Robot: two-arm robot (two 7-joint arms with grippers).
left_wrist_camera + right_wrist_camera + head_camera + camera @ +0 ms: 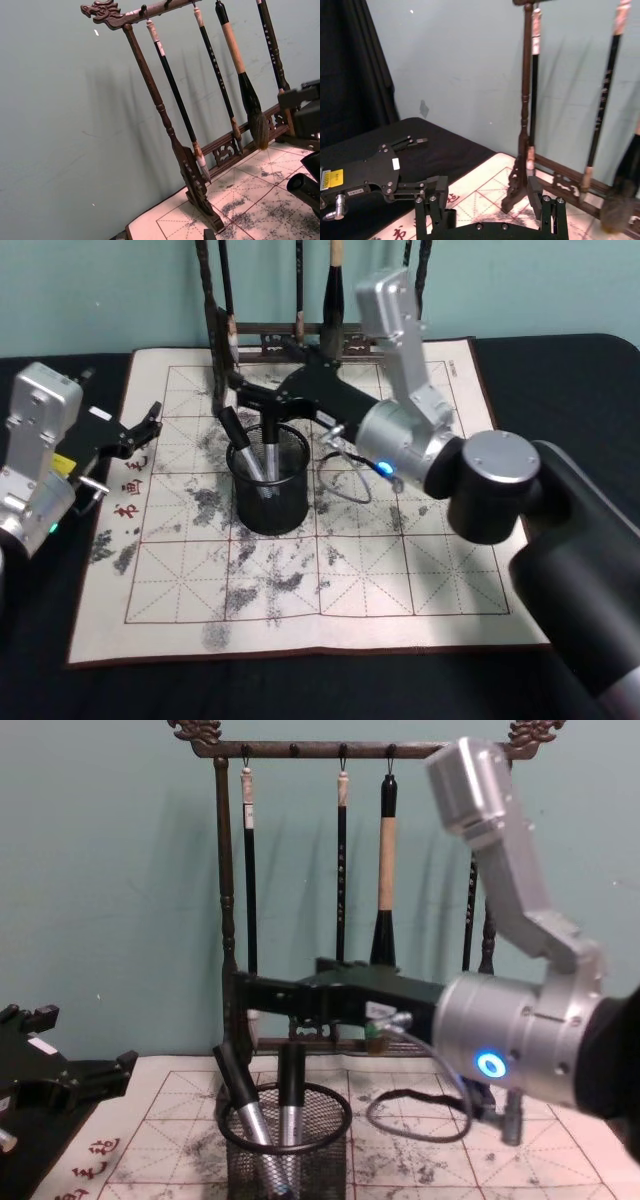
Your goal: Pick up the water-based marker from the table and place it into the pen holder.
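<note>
The pen holder [272,510] [322,1172] is a black mesh cup in the middle of the gridded mat [400,580]. Two black-and-silver markers stand inside it: one leans left [241,447] [240,1095], the other is nearly upright [270,448] [290,1080]. I cannot tell which one is the water-based marker. My right gripper [238,390] [245,1005] [487,210] hovers just above their tops, pointing left, open with nothing between its fingers. My left gripper [150,425] [80,1045] [422,162] rests open at the mat's left edge.
A tall dark wooden rack [228,310] [225,870] [150,85] [525,100] hung with calligraphy brushes stands at the back of the mat, close behind the right gripper. A loose cable [420,1115] hangs from the right wrist. The mat is ink-smudged.
</note>
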